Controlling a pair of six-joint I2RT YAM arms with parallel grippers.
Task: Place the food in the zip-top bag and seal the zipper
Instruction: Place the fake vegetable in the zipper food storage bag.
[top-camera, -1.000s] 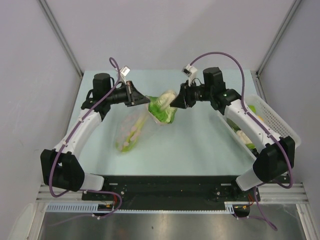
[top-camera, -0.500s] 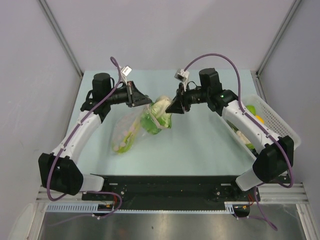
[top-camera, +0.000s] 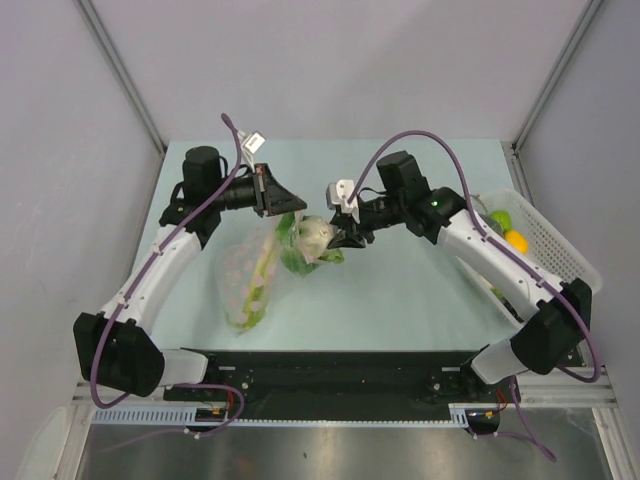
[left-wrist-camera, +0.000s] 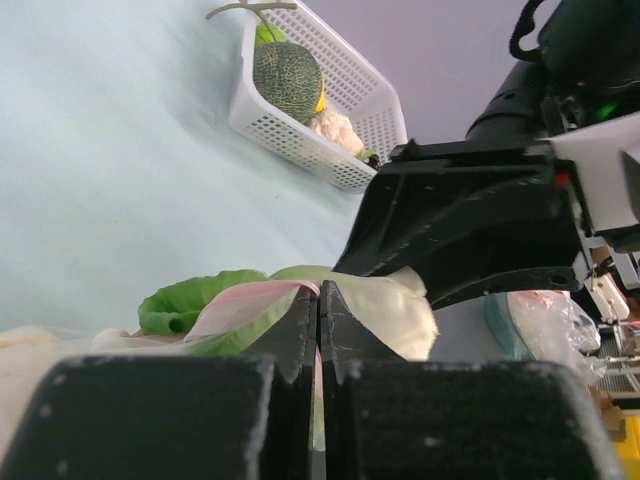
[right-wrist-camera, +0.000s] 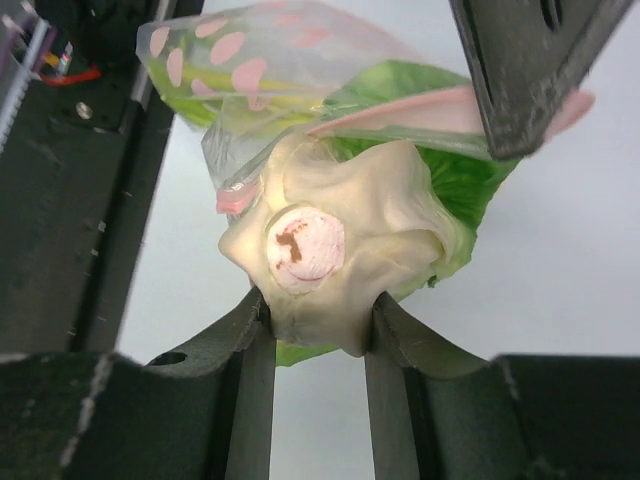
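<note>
My left gripper (top-camera: 287, 203) is shut on the pink-red zipper strip (left-wrist-camera: 250, 300) and holds the mouth of the clear pink-dotted zip-top bag (top-camera: 250, 275) up off the table. The bag holds a long green-white piece. My right gripper (top-camera: 338, 236) is shut on the pale stem end of a white-green leafy toy vegetable (top-camera: 312, 241). Its green leaves sit at the bag's mouth, under the pink strip (right-wrist-camera: 420, 110). In the right wrist view my fingers (right-wrist-camera: 250, 330) clamp the stem (right-wrist-camera: 320, 260) from both sides. The left wrist view shows my pads (left-wrist-camera: 300, 320) pinched on the strip.
A white latticed basket (top-camera: 548, 232) stands at the right table edge with green (top-camera: 500, 219) and orange (top-camera: 516, 239) fruits. In the left wrist view the basket (left-wrist-camera: 300, 140) also holds a netted melon (left-wrist-camera: 287, 80) and a cauliflower piece (left-wrist-camera: 336, 128). Grey walls enclose the table.
My right gripper has carried the leafy vegetable left until it reaches the bag's mouth. My left gripper has held the bag edge nearly still; the bag has shifted slightly left.
</note>
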